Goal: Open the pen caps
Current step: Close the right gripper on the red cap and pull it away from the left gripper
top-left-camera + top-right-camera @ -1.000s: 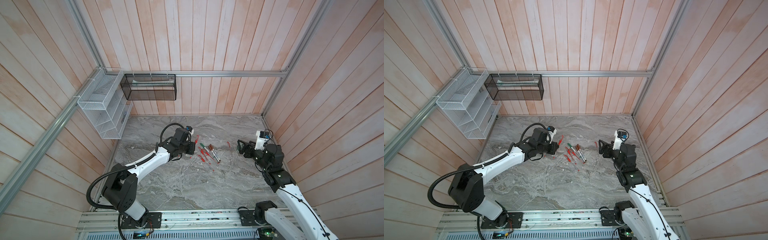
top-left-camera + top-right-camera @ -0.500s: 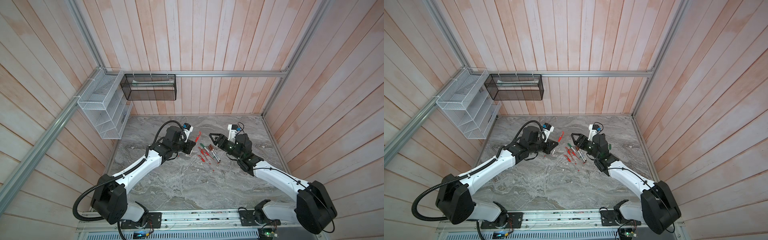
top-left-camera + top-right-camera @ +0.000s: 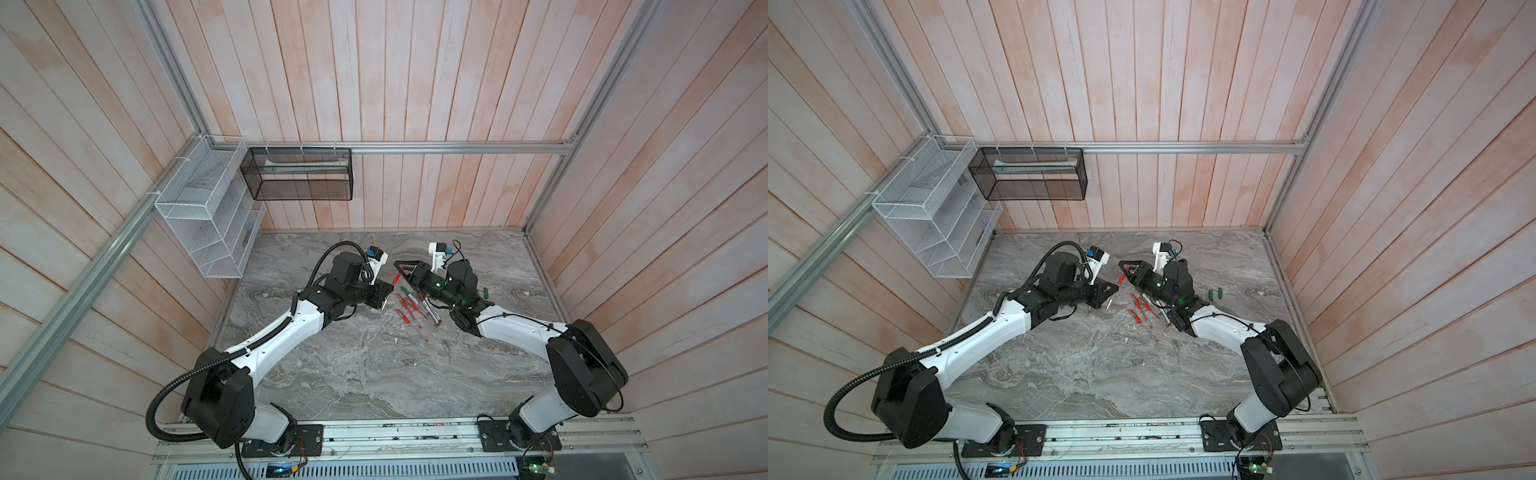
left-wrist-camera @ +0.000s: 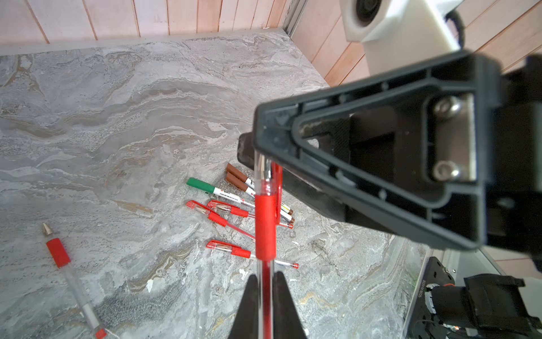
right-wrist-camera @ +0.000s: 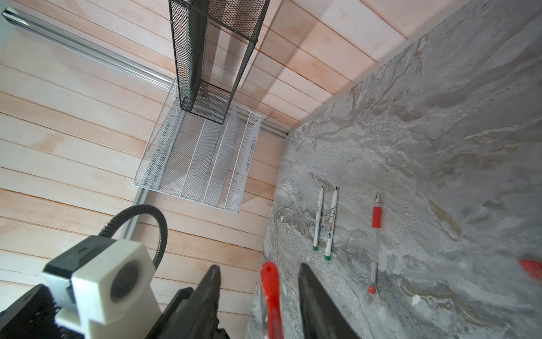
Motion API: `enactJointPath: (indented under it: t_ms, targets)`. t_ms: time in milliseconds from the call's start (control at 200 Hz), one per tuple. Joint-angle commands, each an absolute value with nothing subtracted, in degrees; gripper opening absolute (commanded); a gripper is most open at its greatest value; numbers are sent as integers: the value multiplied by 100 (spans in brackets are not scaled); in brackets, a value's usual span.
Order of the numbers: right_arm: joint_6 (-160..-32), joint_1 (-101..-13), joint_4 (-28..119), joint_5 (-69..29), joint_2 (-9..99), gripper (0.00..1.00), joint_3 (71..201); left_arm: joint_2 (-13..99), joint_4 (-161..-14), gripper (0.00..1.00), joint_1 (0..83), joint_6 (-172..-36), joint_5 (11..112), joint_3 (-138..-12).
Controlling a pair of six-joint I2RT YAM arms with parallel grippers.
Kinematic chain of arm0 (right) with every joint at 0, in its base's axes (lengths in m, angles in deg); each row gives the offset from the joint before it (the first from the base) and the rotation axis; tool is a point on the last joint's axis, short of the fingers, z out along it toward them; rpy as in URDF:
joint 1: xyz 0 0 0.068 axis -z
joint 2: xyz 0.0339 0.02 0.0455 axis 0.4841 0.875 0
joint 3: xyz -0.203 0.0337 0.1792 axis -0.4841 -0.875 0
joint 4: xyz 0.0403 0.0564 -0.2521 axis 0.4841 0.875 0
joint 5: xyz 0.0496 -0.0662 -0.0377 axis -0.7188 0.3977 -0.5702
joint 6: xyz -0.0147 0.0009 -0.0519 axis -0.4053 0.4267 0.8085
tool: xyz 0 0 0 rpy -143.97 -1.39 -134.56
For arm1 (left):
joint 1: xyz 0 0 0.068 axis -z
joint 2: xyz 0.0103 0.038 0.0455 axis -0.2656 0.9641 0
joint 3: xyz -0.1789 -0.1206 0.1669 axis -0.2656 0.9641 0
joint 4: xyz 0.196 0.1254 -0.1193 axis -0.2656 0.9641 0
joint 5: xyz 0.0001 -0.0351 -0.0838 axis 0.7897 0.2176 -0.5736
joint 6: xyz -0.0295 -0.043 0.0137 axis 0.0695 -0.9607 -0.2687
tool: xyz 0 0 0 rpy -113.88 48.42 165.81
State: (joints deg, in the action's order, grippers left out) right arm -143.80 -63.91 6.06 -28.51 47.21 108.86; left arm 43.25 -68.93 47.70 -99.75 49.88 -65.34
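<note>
**Top views.** Noted right end effector (image 3: 1124, 272) swung in from the 3 o'clock edge within the last second. Now tip to tip with left end effector (image 3: 1113, 289) over the mid-surface (image 3: 1100, 374). Between them a raised red pen (image 3: 1108, 304), cap (image 3: 1121, 279) toward 1 o'clock. Two loose green caps (image 3: 1216, 294) at 3 o'clock of the capped pens (image 3: 1142, 309).

**Left wrist.** Found left end effector clamped on the clear barrel below the red grip. Cap end up against the other arm's black finger.

**Right wrist.** Found right end effector straddling the cap, jaws narrowing with gaps either side (not yet pinching). Judged ready for the pull once closed. Beyond, uncapped red pen (image 5: 376, 217) and two uncapped white pens (image 5: 331, 223) lying clear. Nothing in the way.
</note>
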Motion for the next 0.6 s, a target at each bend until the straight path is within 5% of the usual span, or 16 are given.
enactJointPath:
  t_ms: [0,250,435,595]
  targets:
    - [-14474,-6428,238,-3033,4757,36,10905,4295,-7029,0,4754,-10047,4872,-6460]
    - [-14431,-6399,207,-3028,4708,8,10865,4365,-7064,5,4757,-10073,4779,-6449]
    - [-14292,-6381,222,-3049,4635,0,10869,4365,-7114,30,4757,-10083,4825,-6392]
    - [-14284,-6393,246,-3070,4595,0,10892,4367,-7037,29,4758,-10023,4894,-6420]
